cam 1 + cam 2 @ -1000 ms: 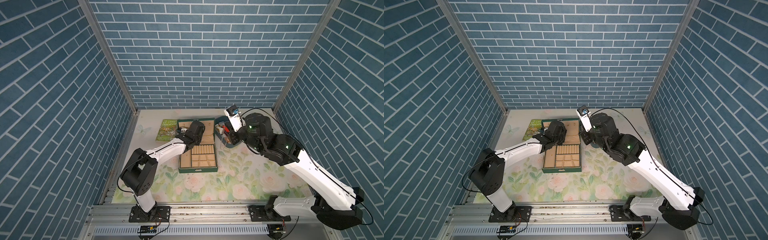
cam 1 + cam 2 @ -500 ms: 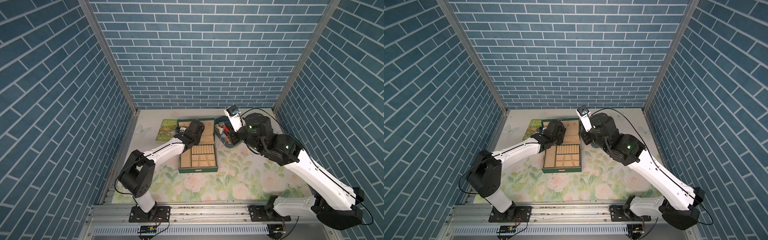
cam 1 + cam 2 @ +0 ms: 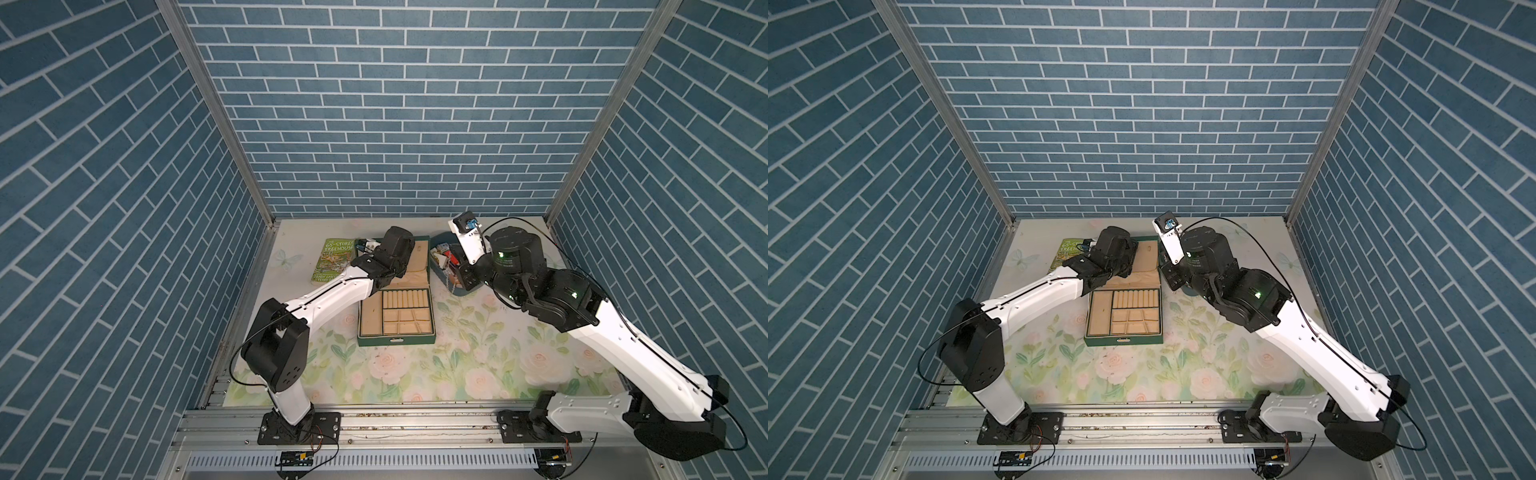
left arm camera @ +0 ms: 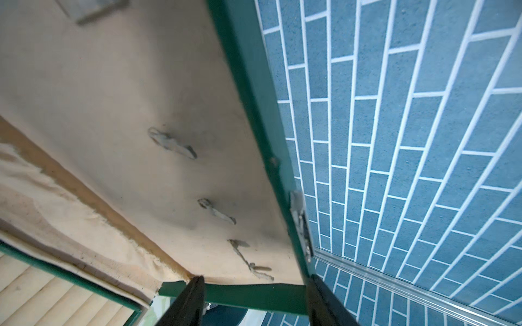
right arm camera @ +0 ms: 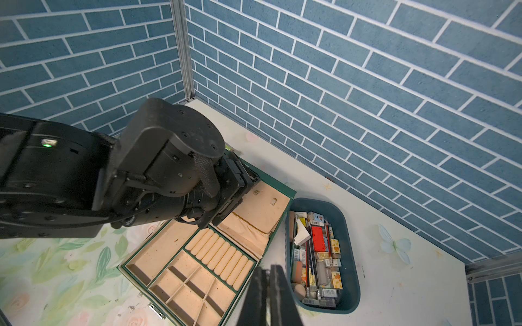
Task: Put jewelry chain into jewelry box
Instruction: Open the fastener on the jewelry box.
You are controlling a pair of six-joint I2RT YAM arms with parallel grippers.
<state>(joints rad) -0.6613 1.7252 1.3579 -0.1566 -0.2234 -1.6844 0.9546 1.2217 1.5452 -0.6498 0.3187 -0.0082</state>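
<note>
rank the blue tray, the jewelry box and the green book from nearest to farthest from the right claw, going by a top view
1. blue tray: right at the right claw, by its box-side rim
2. jewelry box: next, just to the robot's left of the tray
3. green book: farthest, beyond the box's far side

Left pincer point(image 4: 255, 279) opened wider at jewelry box lid point(image 4: 113, 113).

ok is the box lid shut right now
No, the lid stands raised behind the box, with its beige lining in plain sight.
</note>
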